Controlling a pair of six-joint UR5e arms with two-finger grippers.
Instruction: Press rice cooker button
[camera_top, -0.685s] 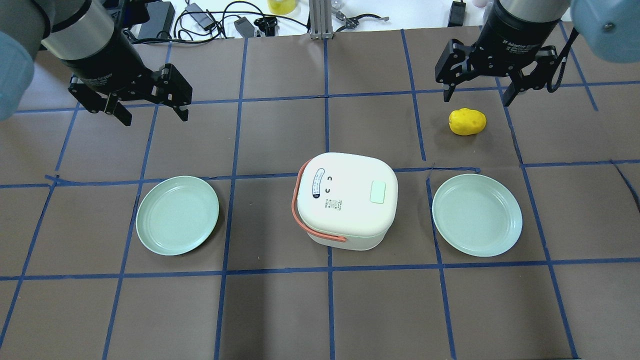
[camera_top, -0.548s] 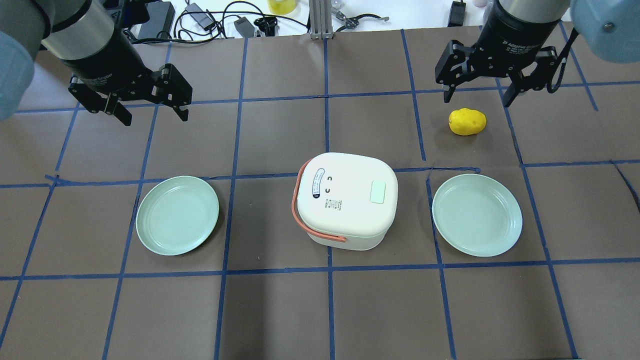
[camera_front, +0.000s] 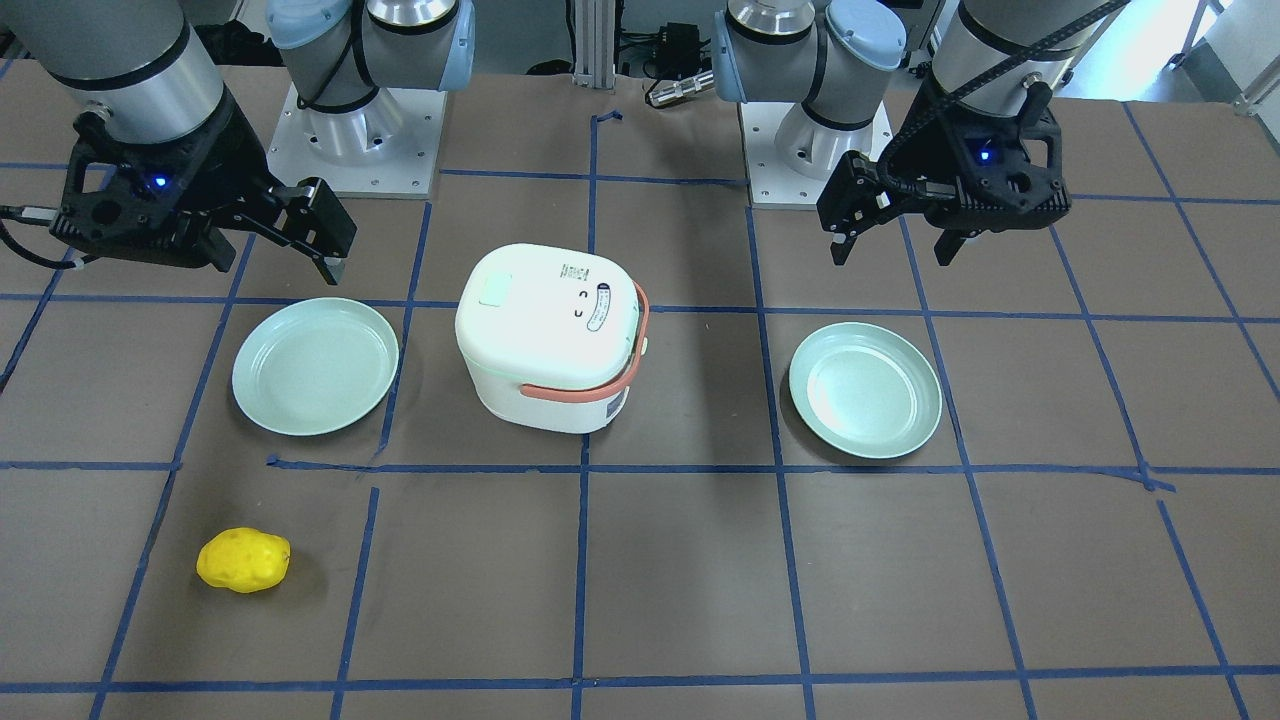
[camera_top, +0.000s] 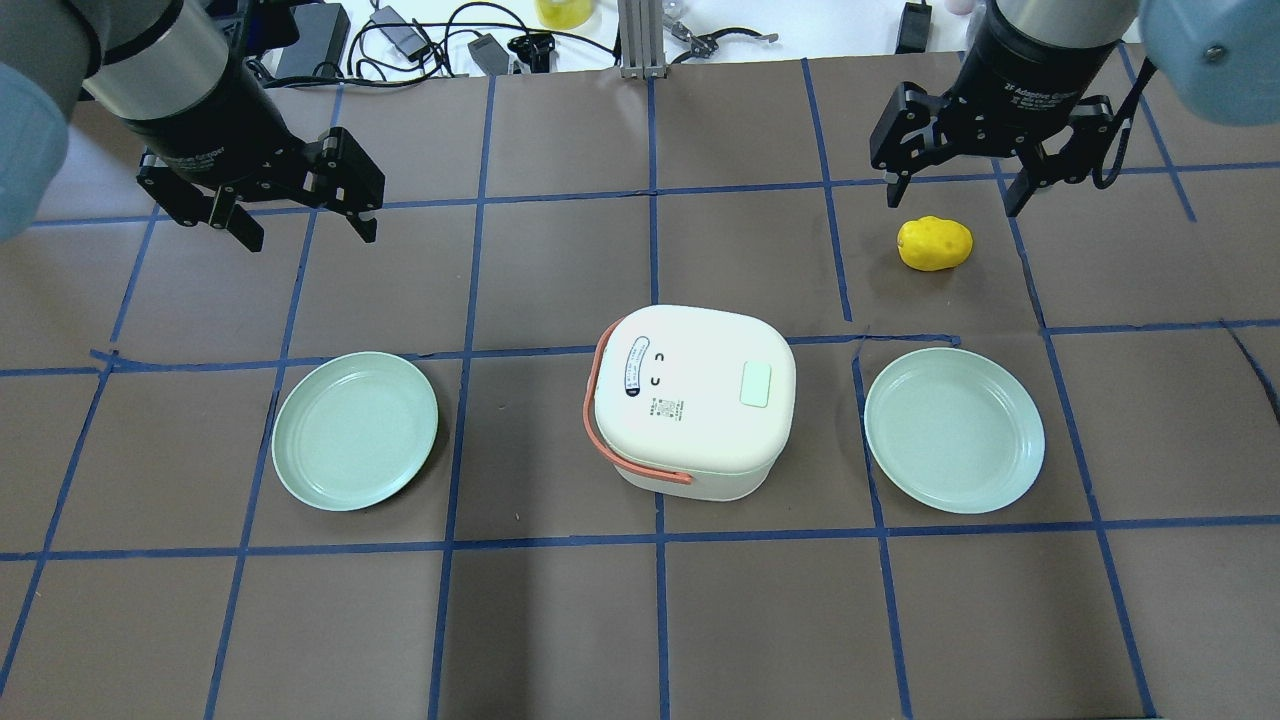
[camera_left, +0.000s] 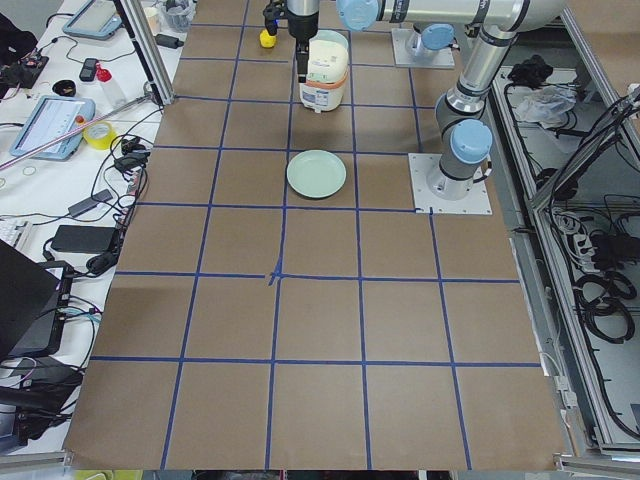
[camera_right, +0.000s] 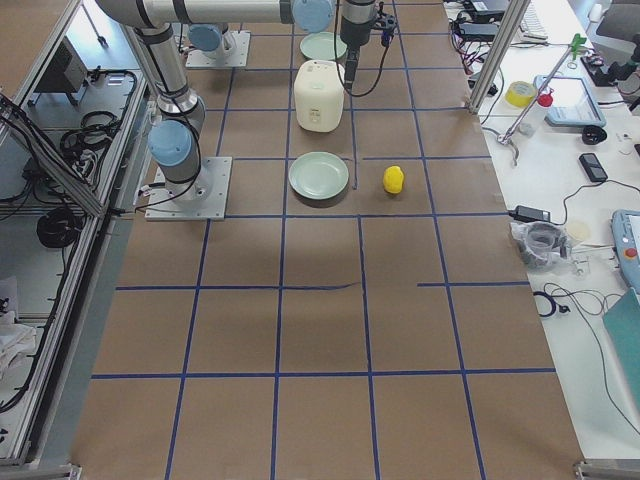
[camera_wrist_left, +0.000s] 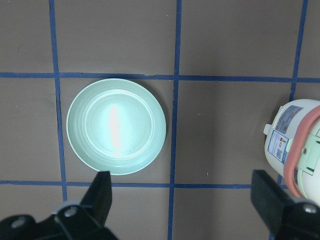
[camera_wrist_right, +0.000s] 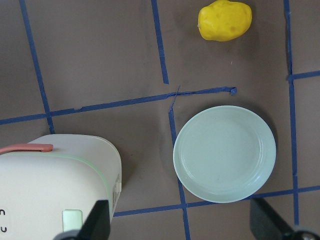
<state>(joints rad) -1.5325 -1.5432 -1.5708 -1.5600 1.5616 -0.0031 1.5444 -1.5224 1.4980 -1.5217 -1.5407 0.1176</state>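
Button (camera_top: 756, 384) untouched

Overhead: white rice cooker (camera_top: 690, 400) mid-desk (camera_top: 560, 620); button on lid's right edge, toward right plate (camera_top: 955, 430). Left pincer (camera_top: 308, 235) fingers apart, empty, well beyond left plate (camera_top: 355, 430). Right pincer (camera_top: 953, 200) also spread, empty, yellow potato (camera_top: 935, 243) near it.
Front view: both pincers well apart from rice cooker.
Side views: pincers too small to judge.
L wrist cam: left plate, rice cooker's side w/ coral handle (camera_wrist_left: 302, 145).
R wrist cam: button at bottom edge, beside one finger.

button (camera_top: 756, 384) open from above, plates (camera_top: 355, 430) flanking cooker (camera_top: 700, 435)
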